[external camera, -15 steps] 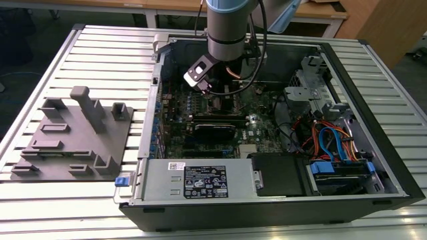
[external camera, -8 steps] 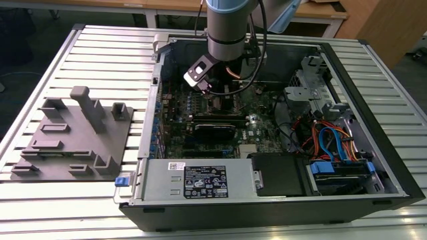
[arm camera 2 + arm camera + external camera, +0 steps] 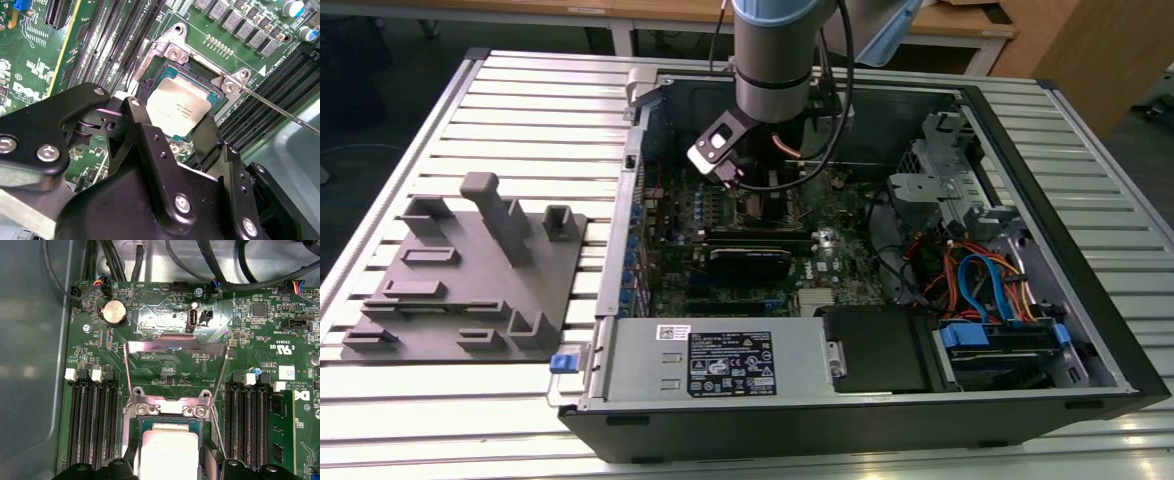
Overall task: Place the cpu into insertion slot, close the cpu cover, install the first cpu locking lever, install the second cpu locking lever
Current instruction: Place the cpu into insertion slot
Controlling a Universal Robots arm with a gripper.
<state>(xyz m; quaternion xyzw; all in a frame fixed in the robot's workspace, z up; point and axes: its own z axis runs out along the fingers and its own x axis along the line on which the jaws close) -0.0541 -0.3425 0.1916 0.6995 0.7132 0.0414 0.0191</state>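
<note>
My end effector straddles the cpu, which lies in the insertion slot; I cannot tell whether I grip it. The cpu cover stands open.

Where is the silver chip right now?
In both wrist views the cpu lies in the insertion slot at the gripper's tip, with the cpu cover raised open beside it.

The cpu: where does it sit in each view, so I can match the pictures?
Exterior view: hidden; the arm hangs over that part of the board.
Second wrist view: the cpu lies silver top up, against the two-screw bracket.
First wrist view: the cpu lies across the two-screw bracket from the raised cpu cover.
Shared landmark, both wrist views: the two-screw bracket.
</note>
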